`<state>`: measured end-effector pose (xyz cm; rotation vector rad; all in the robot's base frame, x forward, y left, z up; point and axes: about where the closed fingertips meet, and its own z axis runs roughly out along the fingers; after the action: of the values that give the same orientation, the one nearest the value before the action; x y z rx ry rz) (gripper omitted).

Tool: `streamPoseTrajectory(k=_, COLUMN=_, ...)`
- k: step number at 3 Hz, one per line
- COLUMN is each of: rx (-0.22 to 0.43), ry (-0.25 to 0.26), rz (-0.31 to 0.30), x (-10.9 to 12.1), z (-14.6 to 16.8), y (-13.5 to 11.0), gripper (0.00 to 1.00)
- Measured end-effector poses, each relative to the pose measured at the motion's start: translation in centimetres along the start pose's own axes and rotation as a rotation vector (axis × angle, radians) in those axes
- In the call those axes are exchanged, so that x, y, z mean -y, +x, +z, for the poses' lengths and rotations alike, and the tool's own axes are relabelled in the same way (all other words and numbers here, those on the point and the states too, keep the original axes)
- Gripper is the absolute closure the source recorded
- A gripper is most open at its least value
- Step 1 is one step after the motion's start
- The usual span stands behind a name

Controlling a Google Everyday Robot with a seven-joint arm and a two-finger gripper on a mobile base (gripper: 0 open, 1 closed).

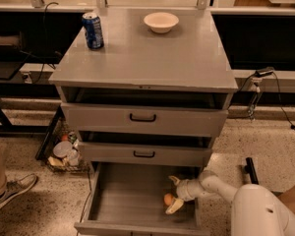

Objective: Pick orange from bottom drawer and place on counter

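Camera view: gripper [173, 194] in bottom drawer [128, 200], orange [168, 199] between its wide-apart fingers [175, 206]

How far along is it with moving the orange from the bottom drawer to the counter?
Done: the bottom drawer stands open, and the tool is inside. In hand: its open fingers bracket the orange. Left: close, lift, place on the counter.
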<state>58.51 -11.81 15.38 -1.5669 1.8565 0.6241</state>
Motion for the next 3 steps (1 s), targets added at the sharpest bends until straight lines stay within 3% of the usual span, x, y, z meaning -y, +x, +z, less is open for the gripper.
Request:
streamPoseTrajectory(k=2, rx=-0.005, ry=-0.026, rz=0.018, x=0.0, z=1.8, y=1.9, gripper=0.00)
streamPoseTrajectory(k=3, rx=-0.015, ry=-0.032, rz=0.027, x=-0.1, z=2.1, y=2.7, gripper=0.18)
